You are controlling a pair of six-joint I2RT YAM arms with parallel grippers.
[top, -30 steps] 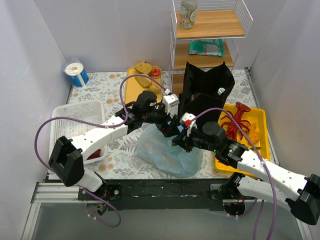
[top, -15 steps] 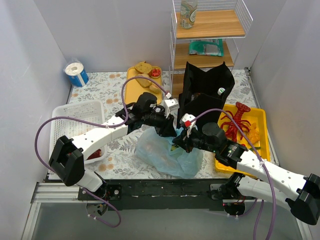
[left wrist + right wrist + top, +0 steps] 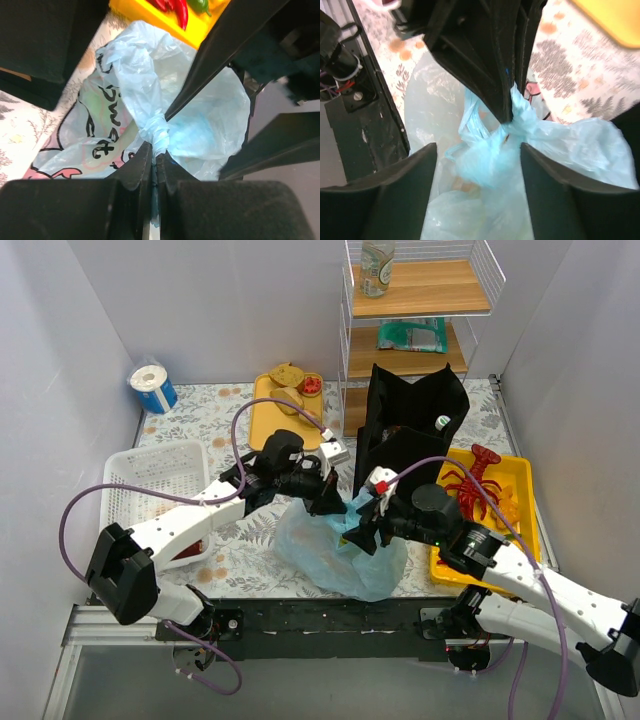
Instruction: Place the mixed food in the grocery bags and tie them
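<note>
Floral-print desk in a white-walled booth, viewed from above and from both wrists. The light-blue bag lies slumped at lower centre of the overhead frame, close to the desk's near edge, and the film hides its contents. The left tool is pressed together on a twisted strand rising from the knot at the bag's mouth. The right tool stands apart, one finger on each side of the gathered plastic and gripping nothing. The black bag stands upright just behind, at centre right, with its pointed mouth open and apparently not yet tied.

Probable failure modes, judged from this arrangement:
- Tearing: the film is thin, and a hard pull by the left tool on so narrow a strand could rip it at the knot.
- Slip: the strand is slender and slick, so it may slide out of the closed jaws and let the knot loosen.
- Collision: the two tools nearly touch over the knot, so the right tool could pinch the left one instead of plastic when it closes.
- Dragging: an upward pull could tow the bag towards the yellow tray or off the near edge.
</note>
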